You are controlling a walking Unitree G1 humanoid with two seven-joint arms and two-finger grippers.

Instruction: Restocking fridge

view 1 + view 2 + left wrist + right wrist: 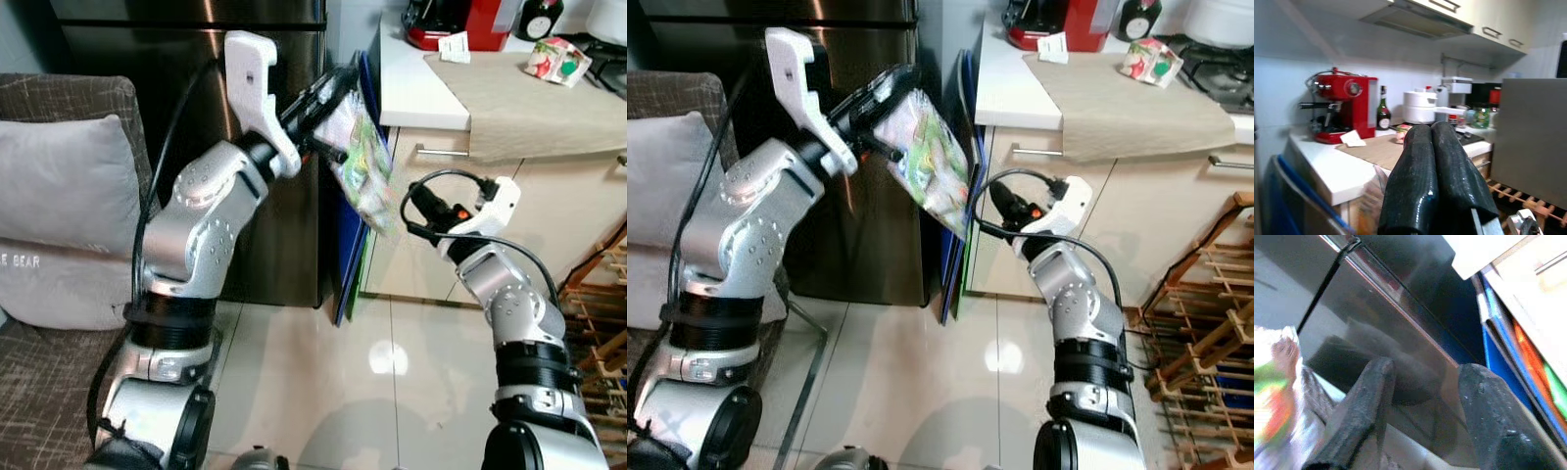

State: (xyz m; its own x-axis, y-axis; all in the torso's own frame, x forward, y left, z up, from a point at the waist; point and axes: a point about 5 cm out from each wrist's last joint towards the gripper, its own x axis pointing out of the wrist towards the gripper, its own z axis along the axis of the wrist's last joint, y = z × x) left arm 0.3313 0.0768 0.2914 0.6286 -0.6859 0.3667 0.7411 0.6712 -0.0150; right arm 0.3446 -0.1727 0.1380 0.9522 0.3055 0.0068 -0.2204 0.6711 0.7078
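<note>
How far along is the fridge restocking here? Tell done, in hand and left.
Done: the left pincer is shut on a colourfully printed plastic bag, lifted in front of the steel fridge. In hand: the right pincer is open, near the fridge. Left: the fridge door looks closed, so opening it and putting the bag inside remain.

- One colourfully printed plastic bag
- One dark steel fridge (196, 39)
- One red coffee machine (1347, 105)
- One green glass bottle (1383, 111)
- One grey cushion (64, 220)
- Two silver arms
</note>
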